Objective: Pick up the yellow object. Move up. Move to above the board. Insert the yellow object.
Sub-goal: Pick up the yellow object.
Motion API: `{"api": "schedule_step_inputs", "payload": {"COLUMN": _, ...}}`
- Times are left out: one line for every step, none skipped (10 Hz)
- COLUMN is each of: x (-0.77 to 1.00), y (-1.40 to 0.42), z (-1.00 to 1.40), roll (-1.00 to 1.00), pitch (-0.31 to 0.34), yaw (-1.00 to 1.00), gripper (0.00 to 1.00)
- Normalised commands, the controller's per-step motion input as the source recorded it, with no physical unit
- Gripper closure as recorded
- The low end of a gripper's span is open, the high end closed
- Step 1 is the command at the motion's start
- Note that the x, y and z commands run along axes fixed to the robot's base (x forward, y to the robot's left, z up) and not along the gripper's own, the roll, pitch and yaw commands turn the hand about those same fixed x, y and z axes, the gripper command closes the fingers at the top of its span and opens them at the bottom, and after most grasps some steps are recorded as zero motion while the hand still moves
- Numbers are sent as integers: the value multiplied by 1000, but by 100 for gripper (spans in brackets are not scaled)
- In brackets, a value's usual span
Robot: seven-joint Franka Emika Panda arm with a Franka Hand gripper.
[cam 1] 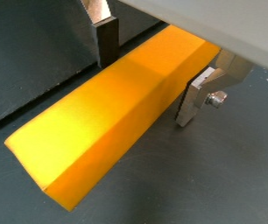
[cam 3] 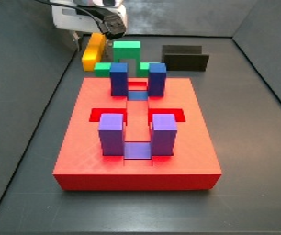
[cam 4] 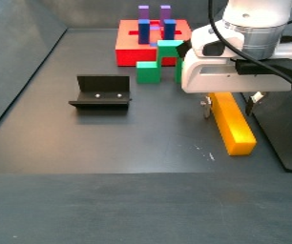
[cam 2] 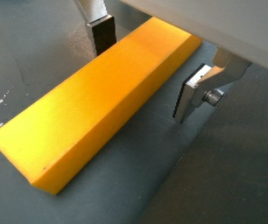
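Observation:
The yellow object (cam 1: pixel 102 122) is a long flat yellow-orange bar lying on the dark floor, seen in both wrist views (cam 2: pixel 95 109). My gripper (cam 1: pixel 148 87) straddles the middle of it, one finger on each long side (cam 2: pixel 144 83). The jaws are open, with a visible gap between the bar and one finger (cam 1: pixel 193 103). In a side view the bar (cam 4: pixel 233 122) lies under the gripper (cam 4: pixel 228 95), away from the red board (cam 4: pixel 126 38). In another side view the bar (cam 3: pixel 94 50) lies beyond the board (cam 3: pixel 82 147), below the gripper (cam 3: pixel 100 27).
A green block (cam 3: pixel 127 50) sits by the board's far edge (cam 4: pixel 149 71). The black fixture (cam 4: pixel 100 92) stands on the floor apart from the board (cam 3: pixel 184 57). Blue and purple posts (cam 3: pixel 112 136) stand on the board. Grey walls surround the floor.

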Motion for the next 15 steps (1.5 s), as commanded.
{"api": "schedule_step_inputs", "payload": {"x": 0, "y": 0, "z": 0, "roll": 0, "pitch": 0, "yaw": 0, "gripper": 100}}
{"api": "schedule_step_inputs", "payload": {"x": 0, "y": 0, "z": 0, "roll": 0, "pitch": 0, "yaw": 0, "gripper": 100}}
{"api": "schedule_step_inputs", "payload": {"x": 0, "y": 0, "z": 0, "roll": 0, "pitch": 0, "yaw": 0, "gripper": 100}}
{"api": "schedule_step_inputs", "payload": {"x": 0, "y": 0, "z": 0, "roll": 0, "pitch": 0, "yaw": 0, "gripper": 100}}
{"api": "schedule_step_inputs", "payload": {"x": 0, "y": 0, "z": 0, "roll": 0, "pitch": 0, "yaw": 0, "gripper": 100}}
{"api": "schedule_step_inputs", "payload": {"x": 0, "y": 0, "z": 0, "roll": 0, "pitch": 0, "yaw": 0, "gripper": 100}}
{"api": "schedule_step_inputs", "payload": {"x": 0, "y": 0, "z": 0, "roll": 0, "pitch": 0, "yaw": 0, "gripper": 100}}
{"api": "schedule_step_inputs", "payload": {"x": 0, "y": 0, "z": 0, "roll": 0, "pitch": 0, "yaw": 0, "gripper": 100}}
{"api": "schedule_step_inputs", "payload": {"x": 0, "y": 0, "z": 0, "roll": 0, "pitch": 0, "yaw": 0, "gripper": 100}}
{"api": "schedule_step_inputs", "payload": {"x": 0, "y": 0, "z": 0, "roll": 0, "pitch": 0, "yaw": 0, "gripper": 100}}
{"api": "schedule_step_inputs", "payload": {"x": 0, "y": 0, "z": 0, "roll": 0, "pitch": 0, "yaw": 0, "gripper": 100}}
{"api": "schedule_step_inputs", "payload": {"x": 0, "y": 0, "z": 0, "roll": 0, "pitch": 0, "yaw": 0, "gripper": 100}}
{"api": "schedule_step_inputs", "payload": {"x": 0, "y": 0, "z": 0, "roll": 0, "pitch": 0, "yaw": 0, "gripper": 100}}
{"api": "schedule_step_inputs", "payload": {"x": 0, "y": 0, "z": 0, "roll": 0, "pitch": 0, "yaw": 0, "gripper": 100}}
{"api": "schedule_step_inputs", "payload": {"x": 0, "y": 0, "z": 0, "roll": 0, "pitch": 0, "yaw": 0, "gripper": 100}}
